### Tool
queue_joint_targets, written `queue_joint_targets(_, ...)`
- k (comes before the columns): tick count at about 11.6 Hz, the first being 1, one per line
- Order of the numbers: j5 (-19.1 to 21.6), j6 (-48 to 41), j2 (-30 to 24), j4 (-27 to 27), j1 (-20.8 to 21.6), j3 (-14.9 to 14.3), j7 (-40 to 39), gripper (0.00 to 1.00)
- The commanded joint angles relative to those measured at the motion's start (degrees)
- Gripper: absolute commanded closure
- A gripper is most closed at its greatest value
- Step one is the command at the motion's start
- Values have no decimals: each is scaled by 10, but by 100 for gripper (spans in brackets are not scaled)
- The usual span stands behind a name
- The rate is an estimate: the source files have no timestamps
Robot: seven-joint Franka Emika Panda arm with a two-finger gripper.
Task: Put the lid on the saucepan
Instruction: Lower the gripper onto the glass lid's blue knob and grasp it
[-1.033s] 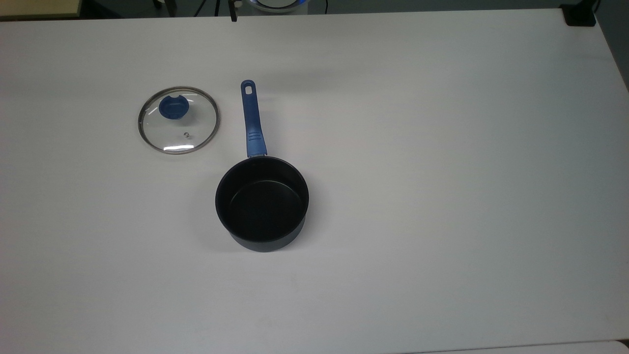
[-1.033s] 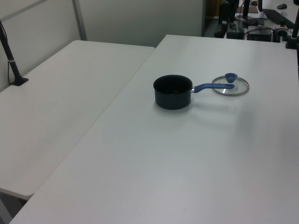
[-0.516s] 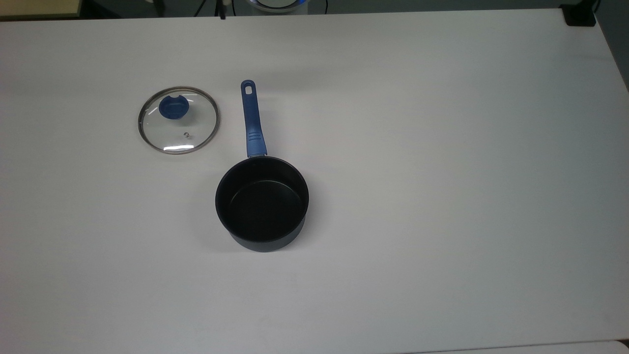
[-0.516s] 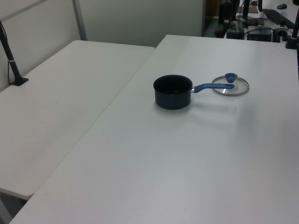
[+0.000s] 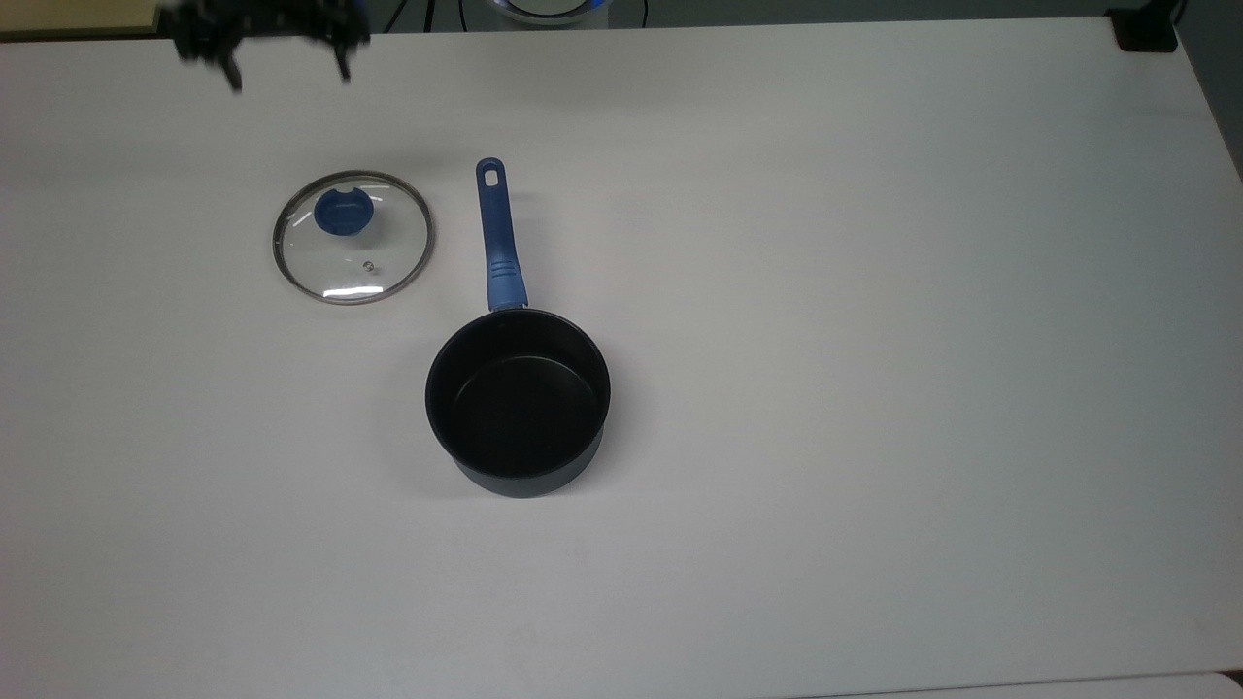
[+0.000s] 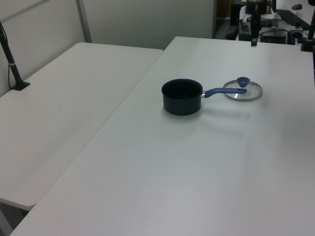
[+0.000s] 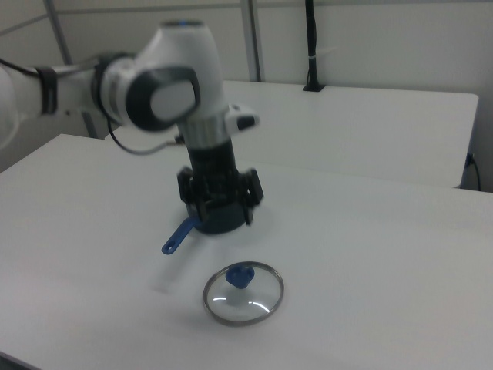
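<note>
The lid (image 5: pixel 352 238), clear glass with a metal rim and a blue knob (image 5: pixel 340 213), lies flat on the white table (image 5: pixel 874 340). In the top view the saucepan (image 5: pixel 518 403) stands to the lid's lower right, black inside, with its blue handle (image 5: pixel 498 238) pointing to the top view's top. My gripper (image 5: pixel 287 66) hangs open near the top view's upper left edge, beyond the lid, with nothing between its fingers. In the right view the gripper (image 7: pixel 219 214) is behind the lid (image 7: pixel 243 293) and covers most of the saucepan, whose handle (image 7: pixel 179 235) sticks out. The left view has the saucepan (image 6: pixel 182 97) and lid (image 6: pixel 242 91).
A second white table (image 6: pixel 74 98) adjoins at the left view's left, with a black post (image 6: pixel 12 64) clamped on it. A black block (image 5: pixel 1146 29) sits at the table's corner in the top view's upper right. Desks with equipment (image 6: pixel 280 24) stand behind.
My gripper has swung into the top view's upper left, from a sliver at the top edge before. The lid and saucepan have not moved.
</note>
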Motion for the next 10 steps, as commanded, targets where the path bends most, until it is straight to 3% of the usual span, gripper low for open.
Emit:
queue_joint_targets(1, -11, 175, 11, -121, -21, -1, -9, 0)
queue_joint_targets(3, -1, 188, 51, -123, -22, 0, 28, 0)
queue_joint_targets(6, 46, 220, 83, -122, -6, 2, 150, 0)
queue_joint_targets(9, 47, 236, 105, -122, 5, 13, 197, 0)
queue_joint_targets(10, 48, 236, 106, -122, 3, 19, 197, 12)
